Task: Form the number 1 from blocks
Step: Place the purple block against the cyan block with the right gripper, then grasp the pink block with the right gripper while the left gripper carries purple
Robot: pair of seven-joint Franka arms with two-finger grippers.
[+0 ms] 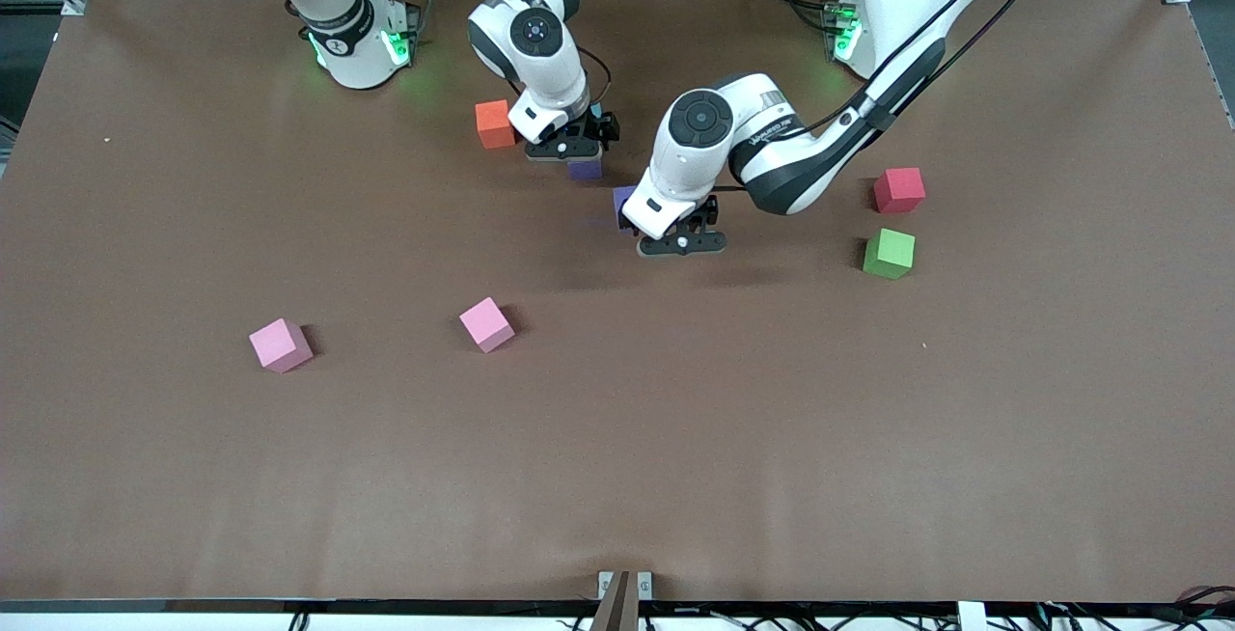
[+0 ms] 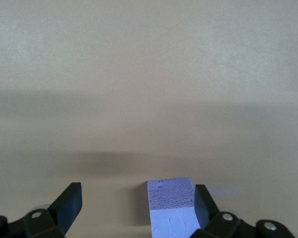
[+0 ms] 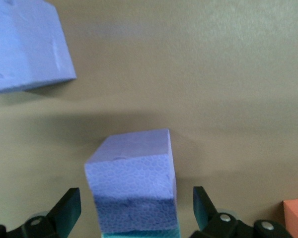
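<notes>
Front view shows the work gathered near the table's middle. The right gripper (image 1: 571, 144) hangs low over a purple block (image 1: 585, 169), its fingers spread apart; in the right wrist view that purple block (image 3: 134, 186) sits between the open fingers (image 3: 67, 210), touching neither, with a teal one (image 3: 139, 234) whose edge just peeks out on its far side. I'd guess it was set there as part of the digit's stroke.

At about four o'clock from that pair a second purple block (image 1: 623, 205) lies half hidden by the left arm. The left gripper (image 1: 681, 243) is held over it, fingers wide, the block (image 2: 171, 208) nearer one finger (image 2: 203, 208) rather than centred; whether they touch I can't tell. To my eye the wrist needs to shift before any clean pinch.

Both arms bend steeply, wrists pointing straight down.

An orange block (image 1: 494, 123) sits at nine o'clock from the right gripper. Red (image 1: 899, 190) and green (image 1: 889, 254) wait toward the left arm's end; two pink ones (image 1: 281, 344) (image 1: 486, 324) lie nearer the camera, unplaced.
</notes>
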